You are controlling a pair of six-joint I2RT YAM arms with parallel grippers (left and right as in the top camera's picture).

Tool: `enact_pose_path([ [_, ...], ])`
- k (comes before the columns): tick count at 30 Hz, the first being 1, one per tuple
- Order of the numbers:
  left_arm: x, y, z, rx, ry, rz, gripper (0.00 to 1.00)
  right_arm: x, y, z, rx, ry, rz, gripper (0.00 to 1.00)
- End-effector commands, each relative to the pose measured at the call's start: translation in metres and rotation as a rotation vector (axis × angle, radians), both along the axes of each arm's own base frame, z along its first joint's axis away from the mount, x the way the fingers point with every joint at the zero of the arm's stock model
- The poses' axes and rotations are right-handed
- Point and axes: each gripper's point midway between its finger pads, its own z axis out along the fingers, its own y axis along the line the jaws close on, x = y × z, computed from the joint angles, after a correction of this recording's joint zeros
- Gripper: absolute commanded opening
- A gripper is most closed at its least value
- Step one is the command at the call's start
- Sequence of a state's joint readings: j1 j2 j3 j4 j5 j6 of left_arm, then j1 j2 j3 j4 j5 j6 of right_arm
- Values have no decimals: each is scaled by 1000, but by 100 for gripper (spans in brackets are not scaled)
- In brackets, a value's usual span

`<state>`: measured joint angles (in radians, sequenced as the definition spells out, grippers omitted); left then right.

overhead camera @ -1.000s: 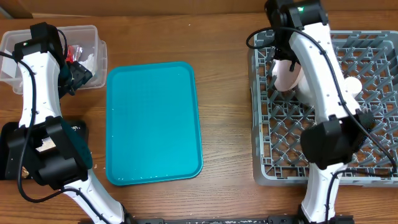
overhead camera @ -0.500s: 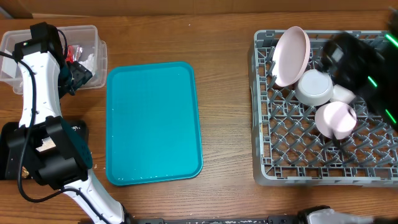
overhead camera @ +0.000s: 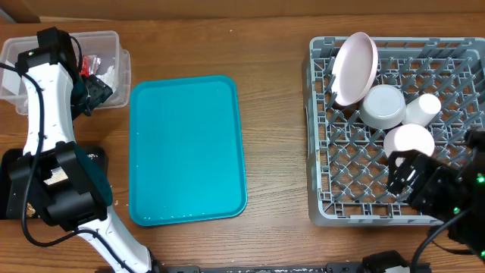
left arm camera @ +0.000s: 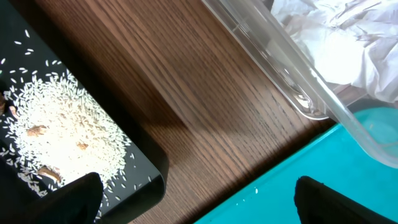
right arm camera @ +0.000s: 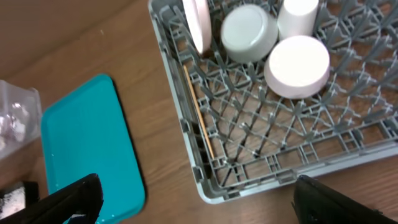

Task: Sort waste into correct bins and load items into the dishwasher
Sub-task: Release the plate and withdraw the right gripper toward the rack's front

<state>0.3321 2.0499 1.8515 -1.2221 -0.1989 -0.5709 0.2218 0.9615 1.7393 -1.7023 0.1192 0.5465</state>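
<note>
Right gripper, high over the dish rack (overhead camera: pixel 312 136), and left gripper (left arm camera: pixel 198 198) are held spread; plate (overhead camera: pixel 355 68), bowls (overhead camera: pixel 381 106) and cup (overhead camera: pixel 423 108) are racked, napkin (left arm camera: pixel 348 43) and crumbs (left arm camera: pixel 62 137) binned, seemingly finished.

A wooden table (overhead camera: pixel 273 136) of warm mid-brown, its fine grain running from side to side, fills nearly the whole overhead view. A teal tray (overhead camera: pixel 187 148) lies flat on it (soft, even light gives the plastic a faint sheen).
</note>
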Motion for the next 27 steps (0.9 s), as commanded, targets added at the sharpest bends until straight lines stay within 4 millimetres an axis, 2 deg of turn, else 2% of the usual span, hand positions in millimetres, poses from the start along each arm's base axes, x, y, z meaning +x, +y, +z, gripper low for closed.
enact_pose_path([
  [1, -1, 2, -1, 4, 1, 17, 100, -1, 2, -7, 10, 16, 0, 100],
  [12, -1, 2, -1, 4, 2, 17, 100, 2, 1, -9, -33, 22, 33, 100],
  [16, -1, 2, -1, 4, 2, 17, 100, 3, -2, -15, -53, 30, 29, 100],
  [22, -1, 2, -1, 4, 1, 17, 100, 19, -5, -21, -18, -148, -13, 100],
  [27, -1, 2, -1, 4, 2, 17, 100, 26, -2, -54, 33, -334, -10, 100],
])
